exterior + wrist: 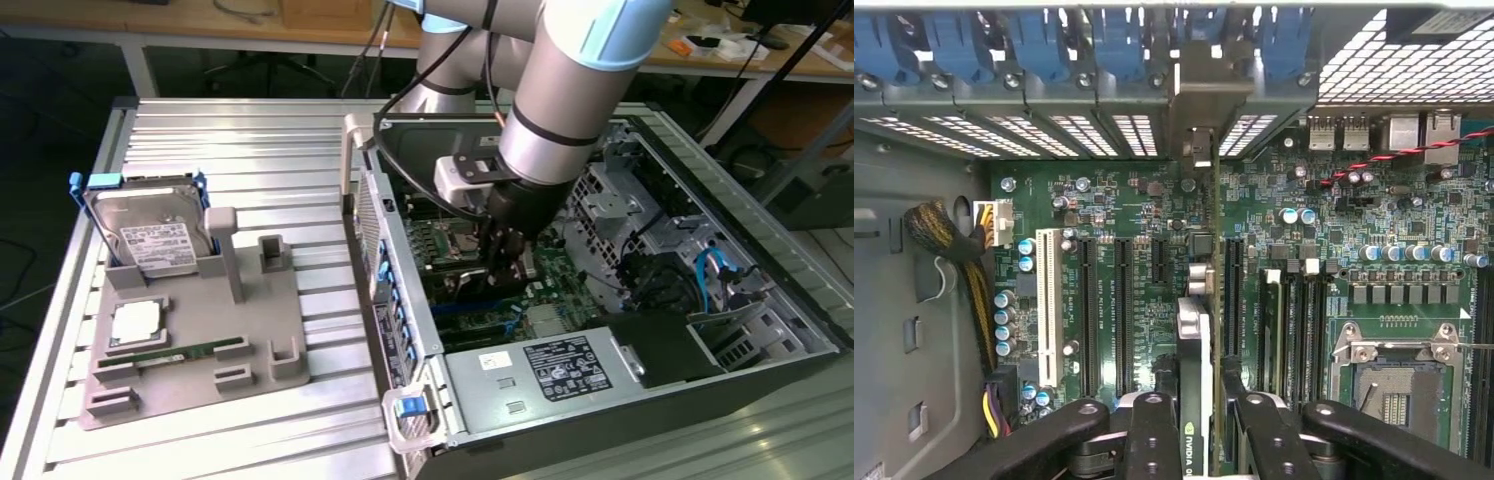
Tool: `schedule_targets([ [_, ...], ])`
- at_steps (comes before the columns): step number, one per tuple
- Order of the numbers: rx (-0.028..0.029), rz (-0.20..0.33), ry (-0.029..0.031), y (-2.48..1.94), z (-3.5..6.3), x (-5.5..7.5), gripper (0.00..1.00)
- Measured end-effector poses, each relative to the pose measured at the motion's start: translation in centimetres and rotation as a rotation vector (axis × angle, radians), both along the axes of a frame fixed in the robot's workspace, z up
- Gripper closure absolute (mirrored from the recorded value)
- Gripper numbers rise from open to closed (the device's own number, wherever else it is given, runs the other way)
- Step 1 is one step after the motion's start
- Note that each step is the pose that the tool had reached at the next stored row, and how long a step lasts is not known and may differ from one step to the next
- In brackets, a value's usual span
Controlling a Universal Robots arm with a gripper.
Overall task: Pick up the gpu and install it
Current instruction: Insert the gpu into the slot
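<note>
Pincer [1199, 420] clamps gpu [1195, 380] edge-on | over motherboard [1124, 230] slots

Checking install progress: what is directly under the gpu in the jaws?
The gpu, held edge-on by the gripper, hangs over the motherboard and its expansion slots. The slot beneath its edge is covered.

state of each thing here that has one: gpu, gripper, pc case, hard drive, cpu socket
gpu: held edge-on between the fingers, over the motherboard slots
gripper: shut on the gpu, inside the case
computer case: side open, lying flat
hard drive: standing upright in the grey holder
cpu socket: no chip in it
</note>
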State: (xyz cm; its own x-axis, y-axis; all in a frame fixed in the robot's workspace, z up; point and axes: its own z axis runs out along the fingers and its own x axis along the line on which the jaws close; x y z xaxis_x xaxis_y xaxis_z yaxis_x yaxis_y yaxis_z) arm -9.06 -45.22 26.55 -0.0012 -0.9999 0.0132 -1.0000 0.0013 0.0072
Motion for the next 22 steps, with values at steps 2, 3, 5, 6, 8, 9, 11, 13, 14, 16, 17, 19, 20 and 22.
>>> schedule_targets([
  [2, 0.0001, 0.0, -0.0001, -0.09, 0.0, 0.0, 0.73],
  [3, 0.0001, 0.0, 0.0, -0.12, 0.0, 0.0, 0.73],
  [5, 0.0001, 0.0, 0.0, -0.12, 0.0, 0.0, 0.73],
  [6, 0.0001, 0.0, 0.0, -0.12, 0.0, 0.0, 0.73],
  [8, 0.0, 0.0, 0.0, -0.13, 0.0, 0.0, 0.73],
  [9, 0.0001, 0.0, 0.0, -0.13, 0.0, 0.0, 0.73],
  [11, 0.0001, 0.0, 0.0, -0.13, 0.0, 0.0, 0.73],
  [13, 0.0001, 0.0, 0.0, -0.13, 0.0, 0.0, 0.73],
  [14, 0.0001, 0.0, 0.0, -0.13, 0.0, 0.0, 0.73],
  [16, 0.0001, 0.0, 0.0, -0.13, 0.0, 0.0, 0.73],
  [17, 0.0001, 0.0, 0.0, -0.13, 0.0, 0.0, 0.73],
  [19, 0.0001, 0.0, 0.0, -0.13, 0.0, 0.0, 0.73],
  [20, 0.0001, 0.0, 0.0, -0.13, 0.0, 0.0, 0.73],
  [22, 0.0001, 0.0, 0.0, -0.13, 0.0, 0.0, 0.73],
])
